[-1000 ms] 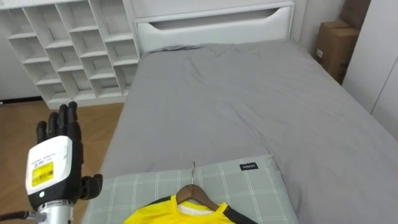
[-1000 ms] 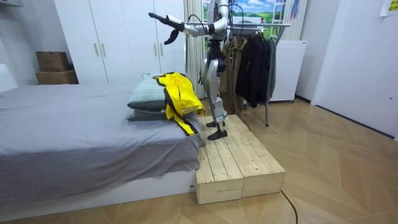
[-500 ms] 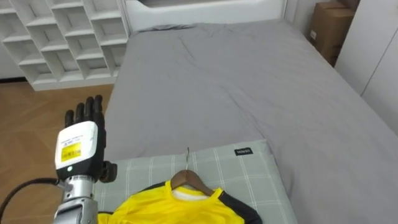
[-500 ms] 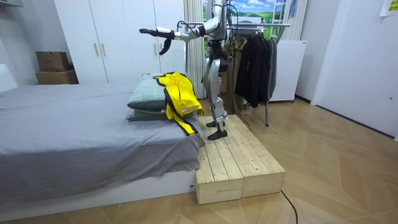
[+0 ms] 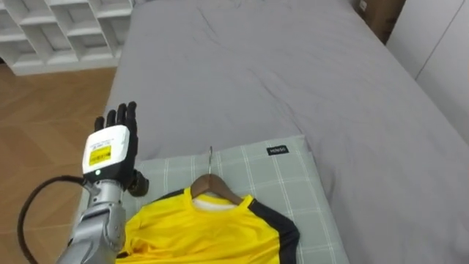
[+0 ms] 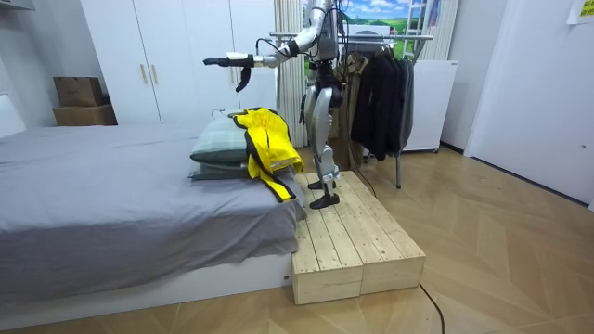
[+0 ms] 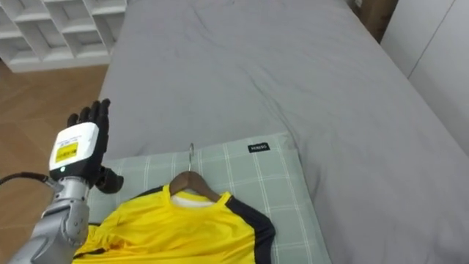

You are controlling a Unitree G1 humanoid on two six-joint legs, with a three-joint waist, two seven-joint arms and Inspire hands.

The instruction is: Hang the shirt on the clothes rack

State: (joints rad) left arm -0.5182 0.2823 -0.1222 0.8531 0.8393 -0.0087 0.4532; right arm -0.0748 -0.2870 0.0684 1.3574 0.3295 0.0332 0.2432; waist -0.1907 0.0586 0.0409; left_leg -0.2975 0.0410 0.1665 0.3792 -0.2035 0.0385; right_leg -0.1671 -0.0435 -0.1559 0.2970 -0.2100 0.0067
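A yellow shirt with black trim (image 5: 201, 231) lies on a wooden hanger (image 5: 210, 185) whose metal hook points away from me. It rests on a pale green checked pillow (image 5: 282, 176) at the near end of the grey bed (image 5: 293, 81). My left hand (image 5: 111, 149) hovers above the pillow's left edge, left of the hanger, fingers straight and open, holding nothing. In the room view the shirt (image 6: 264, 137) drapes over the pillows and my left arm reaches out level with the hand (image 6: 223, 61) above them.
White cubby shelves (image 5: 66, 33) stand beyond the wooden floor on the left. A clothes rack (image 6: 385, 42) with dark garments is behind me. I stand on a wooden platform (image 6: 348, 232) beside the bed. White wardrobes (image 6: 186, 56) line the back wall.
My view has tilted down toward the pillow and shirt. In the room view my left arm has swung lower and further out over the bed, the hand still open.
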